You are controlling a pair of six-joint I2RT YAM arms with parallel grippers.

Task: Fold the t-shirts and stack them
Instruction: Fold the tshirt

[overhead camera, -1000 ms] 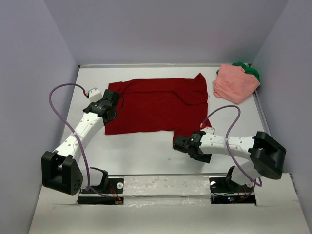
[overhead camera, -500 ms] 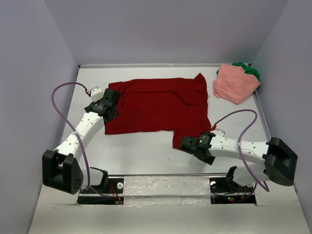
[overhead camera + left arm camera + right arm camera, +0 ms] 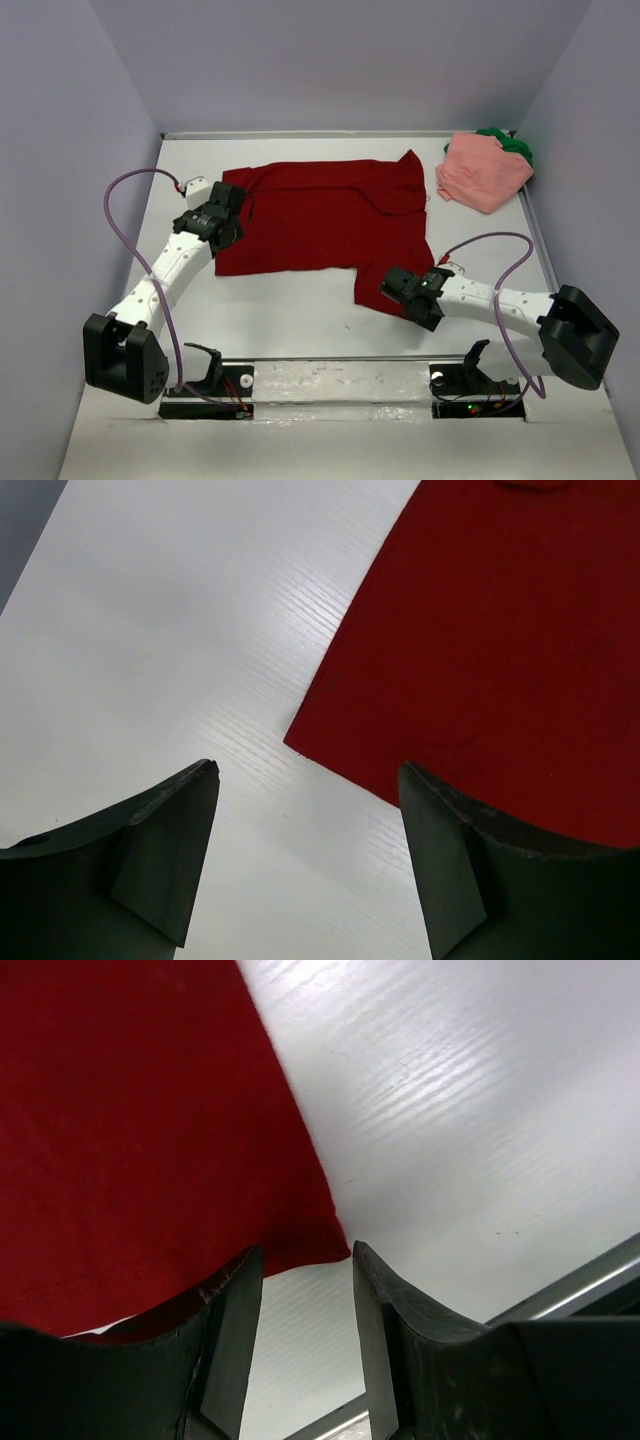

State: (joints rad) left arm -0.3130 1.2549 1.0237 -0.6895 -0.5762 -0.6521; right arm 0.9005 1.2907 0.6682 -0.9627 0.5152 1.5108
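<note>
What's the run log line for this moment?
dark red t-shirt: spread out | left gripper: open, at its left edge | right gripper: open, at its near-right corner | pink t-shirt: far right

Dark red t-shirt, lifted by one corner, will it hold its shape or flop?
Probably floppy: the dark red t-shirt lies flat with soft creases, so a lifted corner would likely drape. Thin cloth, so likely light. Pushed, it may slide on the smooth table.

One t-shirt (image 3: 320,215) is lying spread across the middle of the table (image 3: 300,320). A second t-shirt (image 3: 483,172) is sitting in the far right corner, overlapping a third t-shirt (image 3: 512,145) behind it. The left gripper (image 3: 308,768) is hanging at the first one's left edge, the right gripper (image 3: 305,1250) at its near right corner.
</note>
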